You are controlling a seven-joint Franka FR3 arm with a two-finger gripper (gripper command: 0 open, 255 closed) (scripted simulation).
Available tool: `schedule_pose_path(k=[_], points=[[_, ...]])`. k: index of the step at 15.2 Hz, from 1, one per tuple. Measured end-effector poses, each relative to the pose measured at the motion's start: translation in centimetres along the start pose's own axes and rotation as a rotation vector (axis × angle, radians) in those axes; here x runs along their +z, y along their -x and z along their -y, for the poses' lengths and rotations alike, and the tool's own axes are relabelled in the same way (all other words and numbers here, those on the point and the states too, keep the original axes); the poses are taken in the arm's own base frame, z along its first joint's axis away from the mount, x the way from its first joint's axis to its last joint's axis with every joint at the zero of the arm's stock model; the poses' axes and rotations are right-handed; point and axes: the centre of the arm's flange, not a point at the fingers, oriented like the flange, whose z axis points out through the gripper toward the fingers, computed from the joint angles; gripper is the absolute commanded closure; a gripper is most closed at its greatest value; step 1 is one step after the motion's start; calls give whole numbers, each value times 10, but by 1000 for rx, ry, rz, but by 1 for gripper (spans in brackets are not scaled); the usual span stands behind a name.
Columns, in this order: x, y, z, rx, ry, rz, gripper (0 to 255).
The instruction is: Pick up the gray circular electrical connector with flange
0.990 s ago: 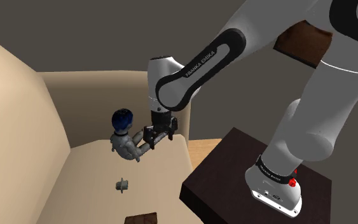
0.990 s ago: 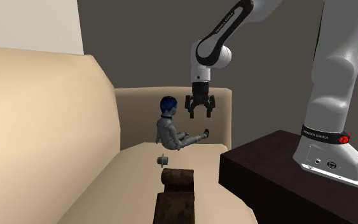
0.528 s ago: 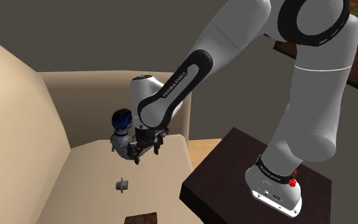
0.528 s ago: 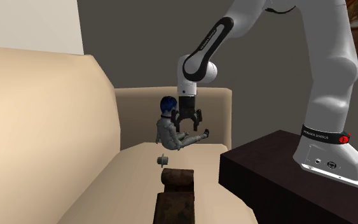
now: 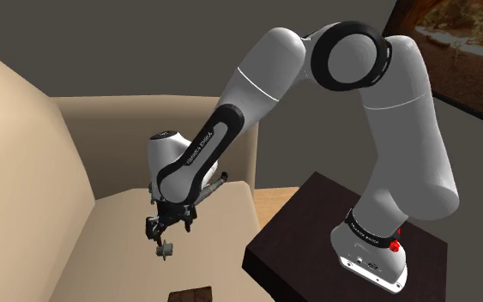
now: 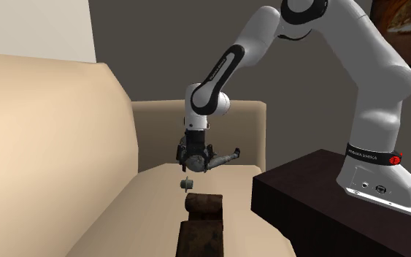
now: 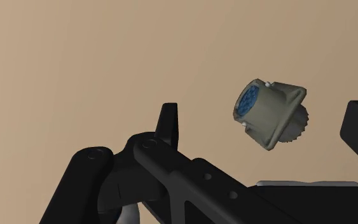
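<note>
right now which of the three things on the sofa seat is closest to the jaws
The small grey flanged connector, which the wrist view shows between the open jaws, untouched. The doll and the brown block lie farther off.

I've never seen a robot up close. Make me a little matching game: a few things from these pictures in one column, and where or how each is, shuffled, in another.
1 connector
2 gripper
3 stand
4 doll

a black, fingers open
b dark brown box beside the sofa
c sitting at the seat's back, partly hidden by the gripper
d grey, blue face, lying on the seat

Pairs: 1-d, 2-a, 3-b, 4-c
</note>
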Motion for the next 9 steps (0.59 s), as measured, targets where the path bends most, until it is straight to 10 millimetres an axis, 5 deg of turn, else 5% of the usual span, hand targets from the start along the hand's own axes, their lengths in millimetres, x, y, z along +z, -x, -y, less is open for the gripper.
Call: schedule_pose_path(k=[4,9], points=[[31,-14,26,6,-10,10,0],[58,-20,26,6,-12,11,0]])
